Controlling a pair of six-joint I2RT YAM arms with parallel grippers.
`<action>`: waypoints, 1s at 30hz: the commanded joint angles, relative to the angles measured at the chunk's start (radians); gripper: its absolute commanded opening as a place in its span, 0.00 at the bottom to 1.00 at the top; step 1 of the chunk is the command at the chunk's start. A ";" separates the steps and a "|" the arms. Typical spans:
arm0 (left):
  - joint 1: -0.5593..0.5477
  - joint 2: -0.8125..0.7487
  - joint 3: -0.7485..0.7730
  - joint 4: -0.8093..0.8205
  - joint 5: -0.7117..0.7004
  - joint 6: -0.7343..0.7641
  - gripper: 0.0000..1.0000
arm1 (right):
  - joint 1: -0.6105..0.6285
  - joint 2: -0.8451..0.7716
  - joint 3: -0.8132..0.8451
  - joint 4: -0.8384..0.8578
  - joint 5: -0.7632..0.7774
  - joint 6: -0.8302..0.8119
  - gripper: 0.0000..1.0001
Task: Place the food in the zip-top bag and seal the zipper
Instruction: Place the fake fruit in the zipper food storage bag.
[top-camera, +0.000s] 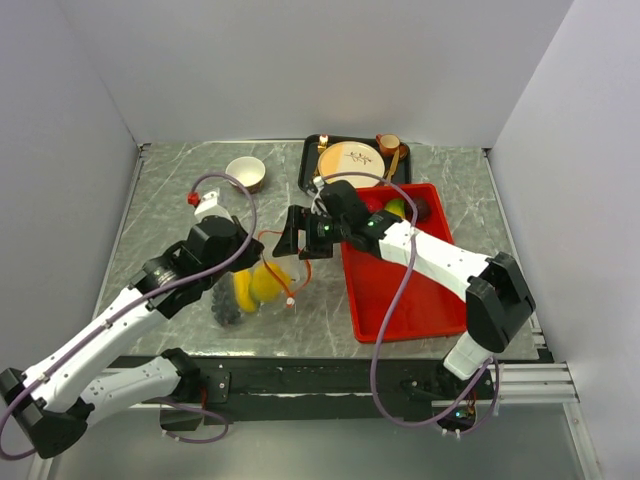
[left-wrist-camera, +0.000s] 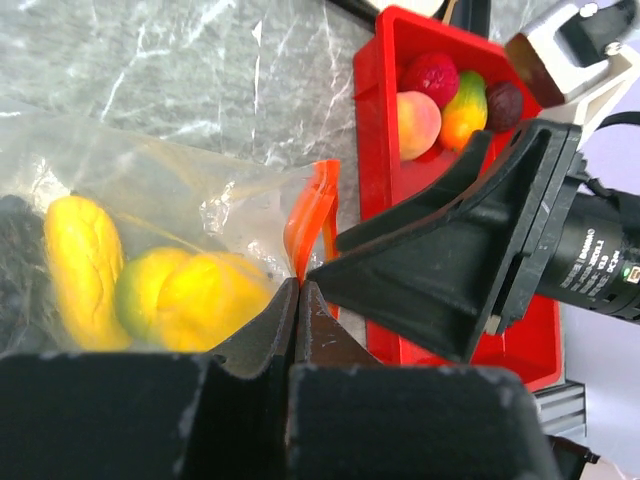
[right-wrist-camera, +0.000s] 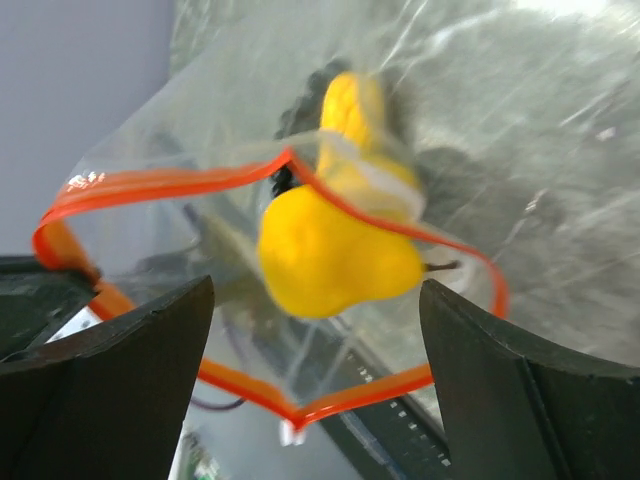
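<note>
The clear crinkly zip-top bag (top-camera: 243, 298) lies on the grey marbled surface (top-camera: 170, 190), just left of the red rectangular tray (top-camera: 400, 300). Its mouth is held open as a loop. The left end effector (left-wrist-camera: 295, 292) has its jaws closed tight on the orange-red zipper strip (left-wrist-camera: 310, 215) at the bag's mouth, lifting that edge.

The right end effector (right-wrist-camera: 315, 290) hangs over the open mouth with its jaws spread wide and nothing gripped. In the right wrist view, a yellow pear-like toy fruit (right-wrist-camera: 330, 255) shows blurred between its 2 fingers and touches neither. It sits inside the loop of the zipper, and whether it has reached the bottom of the bag cannot be told. A small white slider tab (right-wrist-camera: 291, 433) sits at the near corner of the strip.

In the left wrist view, a long yellow banana-like piece (left-wrist-camera: 85, 265) and a yellow-green round fruit (left-wrist-camera: 150, 290) lie inside the bag.

4 toy fruits are in the tray's far end:
- a peach (left-wrist-camera: 418, 122)
- a red strawberry-like fruit (left-wrist-camera: 435, 75)
- an orange-green mango (left-wrist-camera: 465, 105)
- a dark plum (left-wrist-camera: 503, 100)

Beyond the tray is a cream plate (top-camera: 350, 160) on a black tray, and a small cream bowl (top-camera: 245, 172) is to its left.
</note>
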 joint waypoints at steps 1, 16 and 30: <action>0.001 -0.041 0.058 -0.016 -0.061 -0.019 0.02 | -0.024 -0.076 0.080 -0.088 0.143 -0.076 0.90; 0.003 -0.044 0.052 -0.057 -0.108 -0.056 0.03 | -0.225 -0.198 -0.064 -0.186 0.344 -0.135 0.93; 0.003 0.020 0.025 0.015 -0.035 -0.026 0.04 | -0.347 0.084 0.079 -0.253 0.531 -0.170 0.98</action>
